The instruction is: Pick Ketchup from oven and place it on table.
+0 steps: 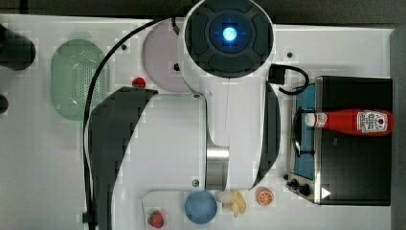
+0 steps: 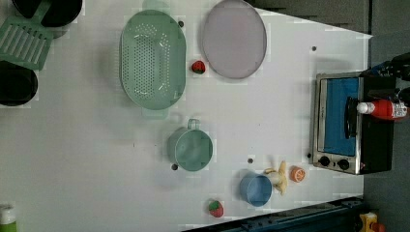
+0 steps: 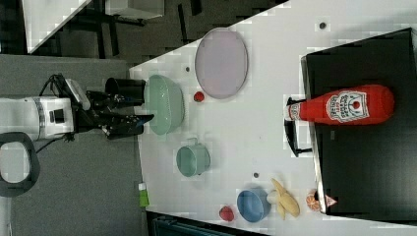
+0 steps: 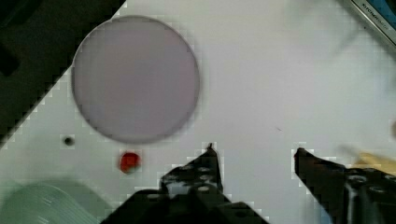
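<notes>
My hand (image 4: 254, 154) hangs spread and empty, well apart from the ketchup (image 1: 354, 121) lying atop the oven (image 1: 356, 158), ready to approach.

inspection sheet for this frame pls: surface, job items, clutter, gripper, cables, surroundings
Surface: white table, small dark holes.
Job's things: ketchup lying on top of the oven, door shut.
Clutter: green colander, lilac plate, mint cup, blue bowl, banana, orange half, two strawberries.
Grippers: gripper open, empty, above bare table.
Cables: black cable along the arm.
Surroundings: dark floor.
</notes>
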